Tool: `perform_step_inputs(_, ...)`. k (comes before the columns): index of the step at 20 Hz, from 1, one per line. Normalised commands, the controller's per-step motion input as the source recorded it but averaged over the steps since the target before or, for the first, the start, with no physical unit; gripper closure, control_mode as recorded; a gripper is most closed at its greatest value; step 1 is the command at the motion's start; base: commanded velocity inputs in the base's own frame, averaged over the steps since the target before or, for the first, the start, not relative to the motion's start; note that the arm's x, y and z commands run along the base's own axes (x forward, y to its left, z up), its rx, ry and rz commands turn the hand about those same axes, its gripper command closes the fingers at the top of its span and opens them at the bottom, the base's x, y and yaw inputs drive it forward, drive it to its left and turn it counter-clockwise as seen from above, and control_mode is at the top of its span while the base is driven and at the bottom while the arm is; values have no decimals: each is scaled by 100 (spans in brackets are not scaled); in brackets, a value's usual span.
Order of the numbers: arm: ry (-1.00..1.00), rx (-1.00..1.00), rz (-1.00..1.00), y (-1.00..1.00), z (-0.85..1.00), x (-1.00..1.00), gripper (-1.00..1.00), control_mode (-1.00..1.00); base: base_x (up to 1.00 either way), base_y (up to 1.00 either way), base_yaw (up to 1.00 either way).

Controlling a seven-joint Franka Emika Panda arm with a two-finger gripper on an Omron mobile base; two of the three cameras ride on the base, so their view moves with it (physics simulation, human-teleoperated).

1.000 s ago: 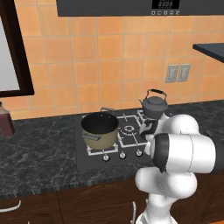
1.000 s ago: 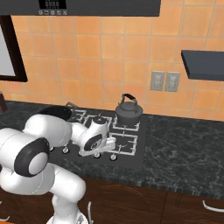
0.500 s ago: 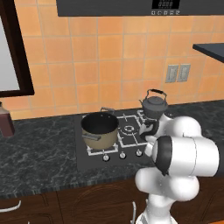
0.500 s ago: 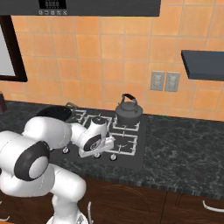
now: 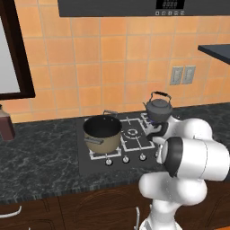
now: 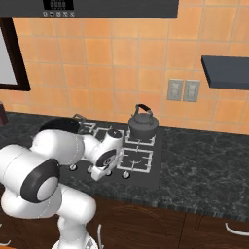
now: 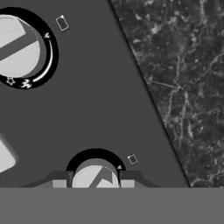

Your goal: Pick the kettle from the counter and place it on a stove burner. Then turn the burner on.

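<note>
- The kettle (image 5: 158, 109) sits on the stove burner (image 6: 141, 138) at the back right corner of the cooktop (image 5: 101, 160), its arched black handle upright; in the left base view it lies at about 2 o'clock from the pot.
- The tan-sided pot (image 5: 102, 133) with its black inside stands on the cooktop's left side, at about 9 o'clock from the middle grate (image 5: 133, 133).
- The counter (image 6: 206, 168) of dark speckled stone runs to either side of the cooktop; in the hand view its speckled surface (image 7: 188, 78) meets the cooktop's edge along a diagonal line toward 1 to 4 o'clock.
- The gripper (image 7: 95, 183) is down at the cooktop's front edge, its two dark fingertips (image 7: 60, 182) clenched on either side of a round pale knob (image 7: 96, 175), gripping it.
- A second knob (image 7: 19, 47), larger in the hand view, lies at about 11 o'clock from the gripped one, with a black ring and small white marks around it.
- In the right base view the arm's white wrist (image 6: 107, 156) reaches down over the row of knobs at the front of the cooktop, at about 7 o'clock from the kettle.
- A dark brown bottle (image 5: 5, 124) stands on the counter at far left, well apart from the cooktop.
- Two wall outlets (image 6: 183, 90) sit on the orange tiles at about 1 o'clock from the kettle.
</note>
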Motion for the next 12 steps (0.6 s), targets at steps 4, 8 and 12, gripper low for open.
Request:
perform_step_inputs(4, 0, -4, 61, 7, -37, -21, 100, -100, 0, 0, 0)
perform_step_inputs(8, 0, -3, 63, 1, -29, -37, 100, -100, 0, 0, 0)
perform_step_inputs(12, 0, -3, 65, 0, -20, -52, 100, -100, 0, 0, 0)
